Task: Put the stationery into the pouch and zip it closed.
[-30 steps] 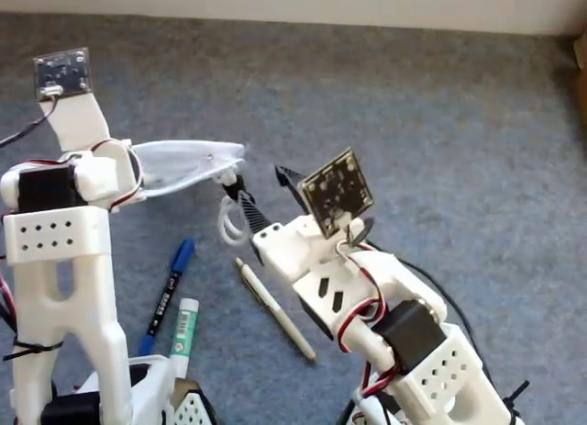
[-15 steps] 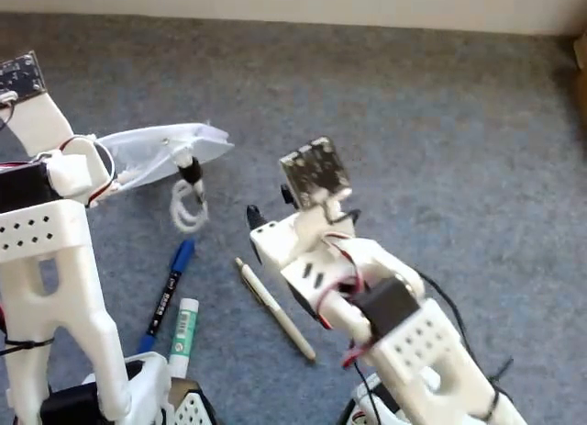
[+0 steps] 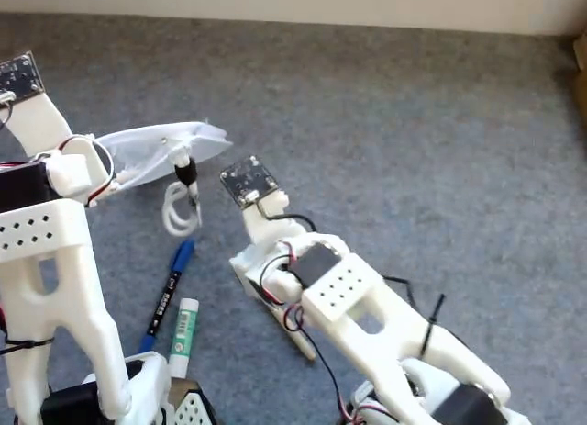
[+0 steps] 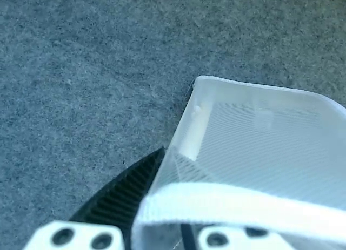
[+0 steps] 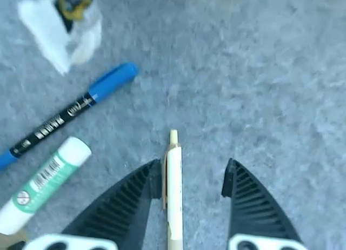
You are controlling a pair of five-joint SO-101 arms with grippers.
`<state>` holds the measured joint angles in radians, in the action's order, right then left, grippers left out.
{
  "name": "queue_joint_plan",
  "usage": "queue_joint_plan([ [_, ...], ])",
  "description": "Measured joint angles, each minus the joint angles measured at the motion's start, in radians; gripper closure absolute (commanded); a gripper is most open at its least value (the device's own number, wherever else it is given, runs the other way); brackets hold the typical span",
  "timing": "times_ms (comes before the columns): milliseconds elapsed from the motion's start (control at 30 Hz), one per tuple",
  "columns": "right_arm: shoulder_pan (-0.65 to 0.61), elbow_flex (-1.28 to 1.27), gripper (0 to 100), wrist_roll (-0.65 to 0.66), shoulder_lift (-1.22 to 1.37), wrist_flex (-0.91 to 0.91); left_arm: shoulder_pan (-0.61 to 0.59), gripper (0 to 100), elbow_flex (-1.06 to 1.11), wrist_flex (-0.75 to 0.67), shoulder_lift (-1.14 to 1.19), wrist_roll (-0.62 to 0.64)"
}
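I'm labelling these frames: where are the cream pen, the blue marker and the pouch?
cream pen (image 5: 174, 185), right wrist view, on its barrel.
blue marker (image 5: 113, 80), right wrist view, on its blue cap.
pouch (image 4: 270, 147), left wrist view, on its mesh side.

An indoor room: grey carpet (image 3: 440, 122) meets a pale wall (image 3: 367, 3).

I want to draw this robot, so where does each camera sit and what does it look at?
High view: above, looking down on the grey surface; left arm and right arm both show.
Left wrist view: on the left arm, looking along the left tool at the pouch it pinches.
Right wrist view: on the right arm, looking down past the open right tool at the cream pen.
Shared: high and right wrist views both show the blue pen and glue stick.
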<state>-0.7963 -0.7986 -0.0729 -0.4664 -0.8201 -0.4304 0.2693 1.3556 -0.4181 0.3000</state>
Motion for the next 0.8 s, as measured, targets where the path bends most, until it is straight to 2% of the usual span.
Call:
queue_joint_plan([
  [733, -0.063, 0.003, 81.9, 0.000, 0.379, 0.206, 0.000, 99, 0.000, 0.000, 0.000, 0.000],
  [800, -0.063, 0.005, 84.5, 0.000, 0.391, 0.209, 0.000, 99, 0.000, 0.000, 0.000, 0.000],
])
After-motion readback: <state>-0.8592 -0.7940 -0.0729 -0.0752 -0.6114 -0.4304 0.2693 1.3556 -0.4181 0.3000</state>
